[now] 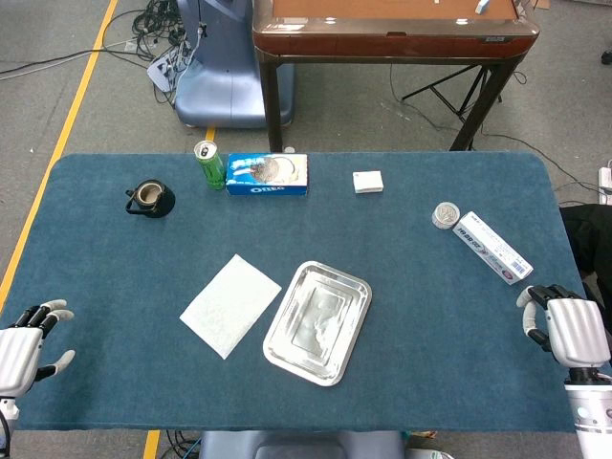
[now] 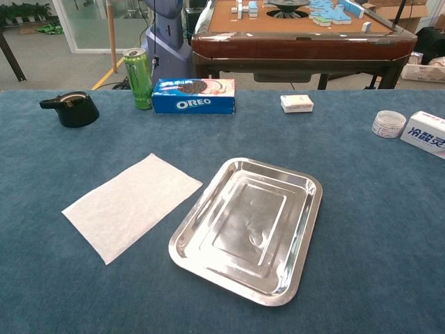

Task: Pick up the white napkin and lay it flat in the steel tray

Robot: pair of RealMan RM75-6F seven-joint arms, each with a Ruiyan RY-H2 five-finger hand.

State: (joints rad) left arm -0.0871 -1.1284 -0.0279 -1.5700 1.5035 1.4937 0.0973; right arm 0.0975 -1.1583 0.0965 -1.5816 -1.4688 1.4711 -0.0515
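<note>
The white napkin [image 1: 230,304] [image 2: 131,203] lies flat on the blue table, just left of the steel tray [image 1: 360,293] [image 2: 308,229], which holds nothing. Only the head view shows my hands. My left hand [image 1: 27,344] hovers at the table's near left corner, far left of the napkin, fingers apart and holding nothing. At the near right edge, well right of the tray, my right hand [image 1: 566,327] holds nothing either, its fingers loosely curved.
Along the far side stand a black lidded pot [image 1: 150,199], a green can [image 1: 209,163], a blue Oreo box [image 1: 267,174] and a small white box [image 1: 367,182]. At right lie a round tin [image 1: 446,215] and a long white carton [image 1: 491,247].
</note>
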